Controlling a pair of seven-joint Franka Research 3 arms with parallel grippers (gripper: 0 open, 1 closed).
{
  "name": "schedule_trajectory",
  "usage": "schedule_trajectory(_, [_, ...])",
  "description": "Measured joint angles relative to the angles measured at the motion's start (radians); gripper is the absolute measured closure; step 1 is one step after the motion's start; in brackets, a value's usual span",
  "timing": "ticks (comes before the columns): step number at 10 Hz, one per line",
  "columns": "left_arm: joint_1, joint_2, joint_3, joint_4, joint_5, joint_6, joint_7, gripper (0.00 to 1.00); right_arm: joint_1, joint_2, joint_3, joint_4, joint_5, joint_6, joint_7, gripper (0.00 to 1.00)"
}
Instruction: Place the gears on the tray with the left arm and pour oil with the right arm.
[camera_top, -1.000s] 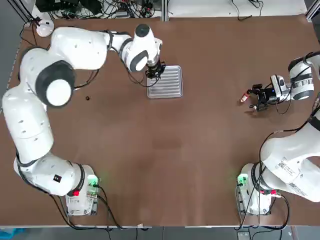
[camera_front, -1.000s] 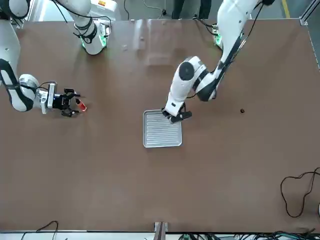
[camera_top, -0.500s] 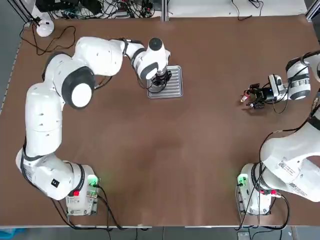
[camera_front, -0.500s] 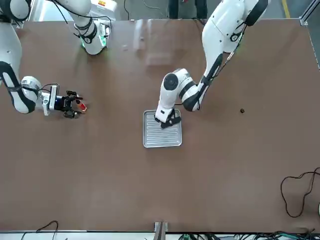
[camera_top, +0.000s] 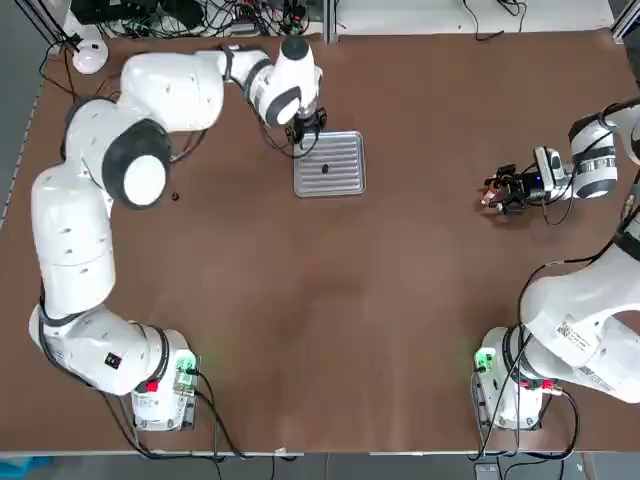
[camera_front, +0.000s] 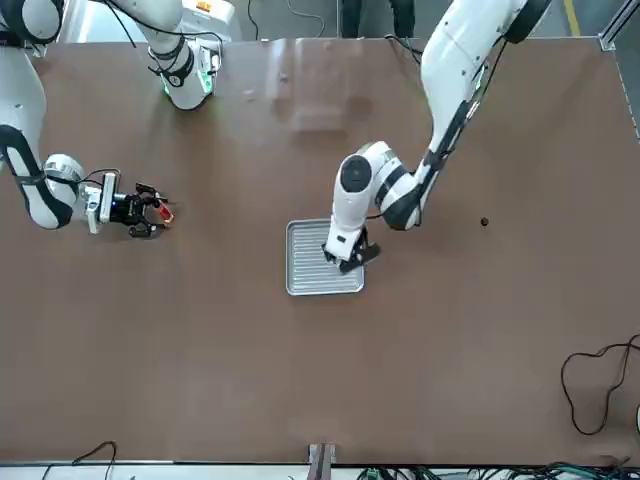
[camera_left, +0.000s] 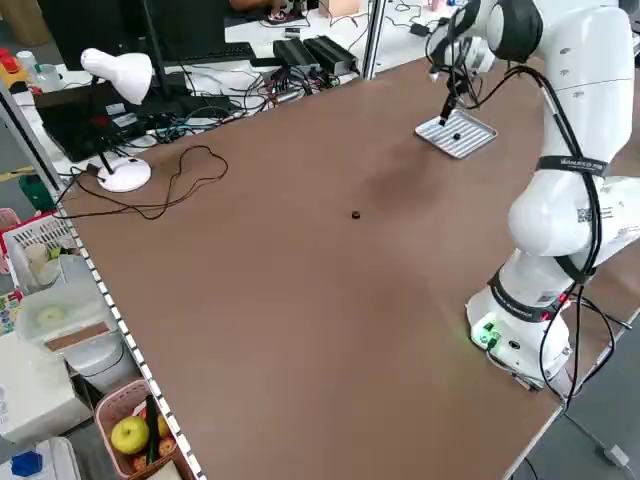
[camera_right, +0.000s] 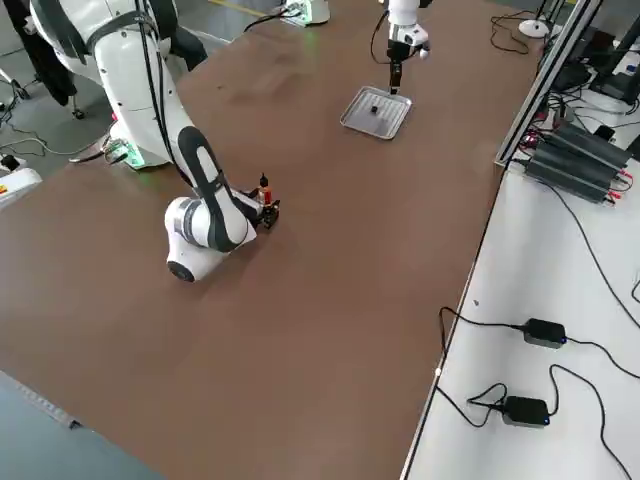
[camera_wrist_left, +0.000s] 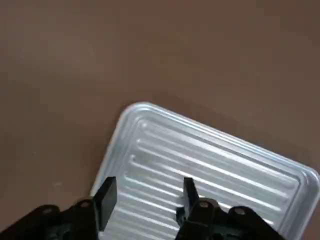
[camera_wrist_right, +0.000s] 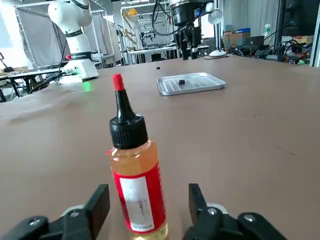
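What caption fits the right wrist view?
Oil bottle standing upright between the open right gripper fingers, with a gear on the tray beyond.

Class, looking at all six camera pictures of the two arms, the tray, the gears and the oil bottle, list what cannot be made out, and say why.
- Gear on tray: too small to show teeth; in the front view the left gripper covers it.
- Second gear on the table: just a dot.
- Oil bottle: base cut off in the right wrist view, label unreadable.
- Right gripper: contact with the bottle unclear.
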Motion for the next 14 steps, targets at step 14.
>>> schedule_trajectory(14, [1.067,-0.304,-0.312,-0.721,0.197,0.193,0.684,0.37,0.010,0.018,-0.001,0.013,0.016,0.025,0.000,0.58])
